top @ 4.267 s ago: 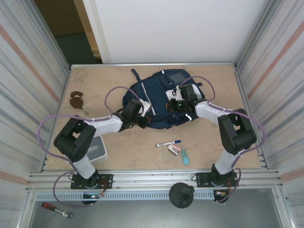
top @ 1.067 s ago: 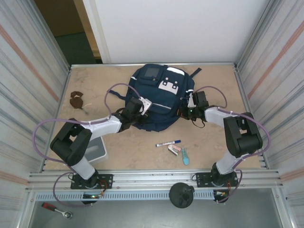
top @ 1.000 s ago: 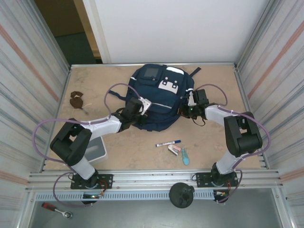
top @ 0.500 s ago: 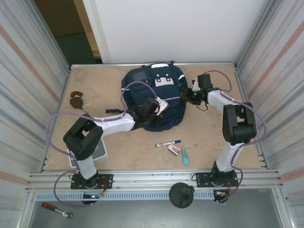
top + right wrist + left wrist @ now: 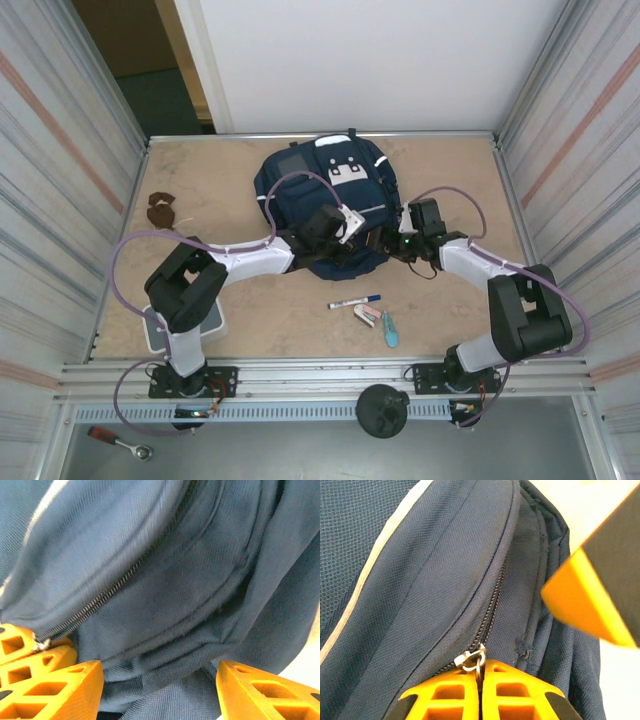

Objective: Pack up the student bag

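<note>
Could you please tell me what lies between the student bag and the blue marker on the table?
Nothing lies there: in the top external view the tabletop is bare between the student bag and the blue marker.

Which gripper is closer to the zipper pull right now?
Left. The left gripper is shut on the zipper pull; the right gripper stands open just beside it, straddling the bag fabric.

Rear middle: student bag [image 5: 322,190] takes it up, close to the back wall.
Bag's near edge: left tool [image 5: 481,677] and right tool [image 5: 159,677] crowd it.
Front middle: marker [image 5: 355,301] and two small items.
Left: brown scrap [image 5: 160,210], white box [image 5: 212,320].
Right rear: bare table [image 5: 465,175], room to pass.
</note>
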